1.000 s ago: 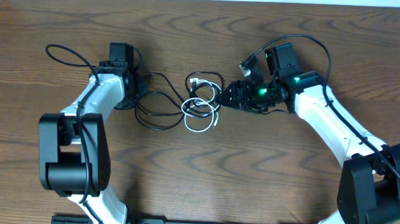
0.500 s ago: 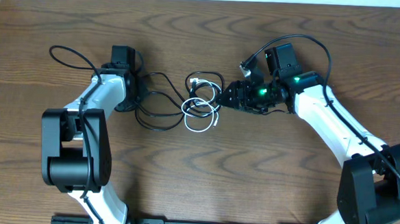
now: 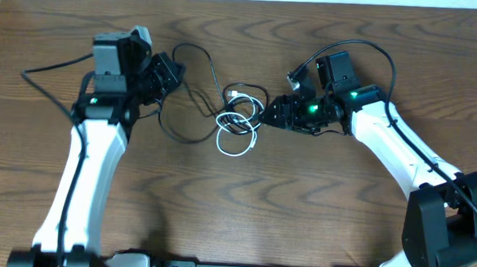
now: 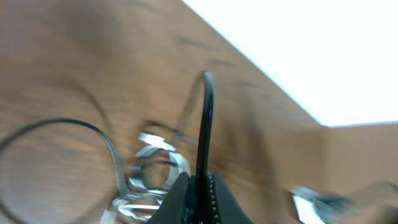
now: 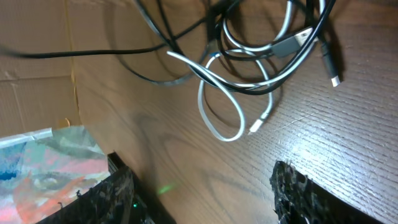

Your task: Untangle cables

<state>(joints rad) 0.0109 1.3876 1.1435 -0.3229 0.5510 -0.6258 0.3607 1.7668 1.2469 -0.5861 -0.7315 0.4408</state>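
Left gripper (image 3: 166,71): closed on a black cable (image 4: 205,124), held up off the table (image 3: 299,218) to the left of the tangle; the wrist view is blurred, yet the cord shows pinched between the fingers
Right gripper (image 3: 266,114): fingers spread wide with nothing between them, low and just beside the right edge of the knot (image 3: 239,121)
White cable (image 3: 236,143): coiled in loops at mid-table, with black strands crossing over and through them
Second black cable (image 5: 323,43): its plug end lies on the right of the knot, draped across the white loops
Done: 1 cable is in a grip, and 1 black strand arcs from the left gripper toward the knot
Left to do: all 3 cords meet in 1 cluster and none lies apart on its own
Judgement: early in the task, with the pulling apart not yet accomplished
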